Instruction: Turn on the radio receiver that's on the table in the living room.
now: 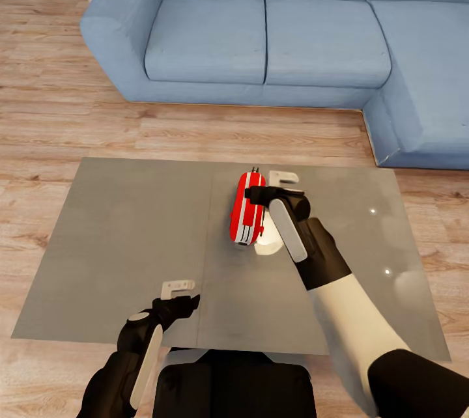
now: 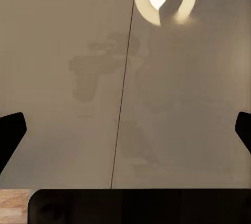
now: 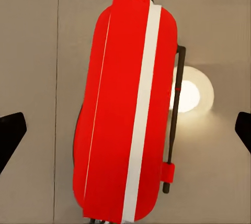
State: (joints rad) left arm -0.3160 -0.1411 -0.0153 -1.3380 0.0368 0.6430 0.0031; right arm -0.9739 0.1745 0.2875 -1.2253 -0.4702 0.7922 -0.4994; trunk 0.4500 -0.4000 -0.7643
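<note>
The radio receiver [image 1: 247, 216] lies on the table [image 1: 130, 242] — sofa [image 1: 273, 34] behind, right tool [image 1: 281, 187] just beside.

The light was even and soft, with no hard shadows on the floor [image 1: 58, 118] or sofa [image 1: 273, 34]. The glossy surface [image 1: 130, 229] gave glare: a round bright lamp reflection [image 3: 188, 96] beside the radio [image 3: 125, 114], and faint mirrored shapes in the left wrist view. All pictures were sharp, with no blur.
</note>
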